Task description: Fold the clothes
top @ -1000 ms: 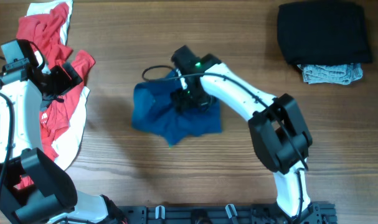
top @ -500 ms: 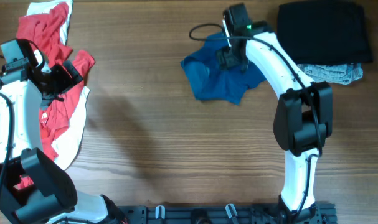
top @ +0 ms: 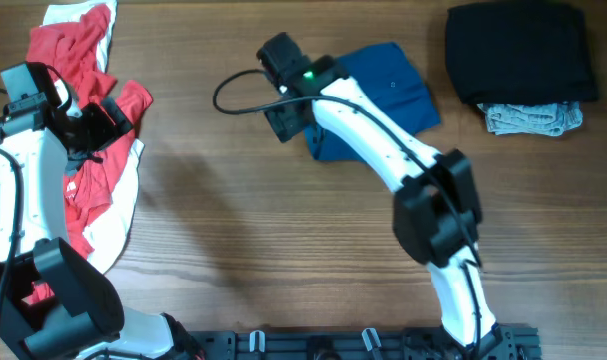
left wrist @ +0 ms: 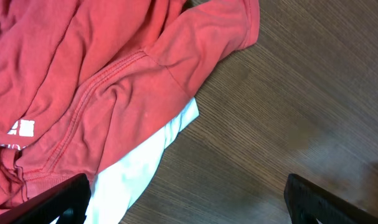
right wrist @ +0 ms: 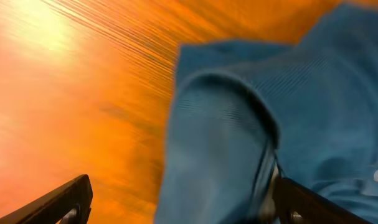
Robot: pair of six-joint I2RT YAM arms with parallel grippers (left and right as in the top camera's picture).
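The wooden worktop carries everything. At its left side lies a heap of red garment and white garment. The left fingers hang over it, spread wide and holding nothing. A folded black garment sits in the far right corner. The blue T-shirt lies rumpled just left of it. The right fingers are wide apart over the shirt's left edge. A small grey cloth touches the black garment's near edge.
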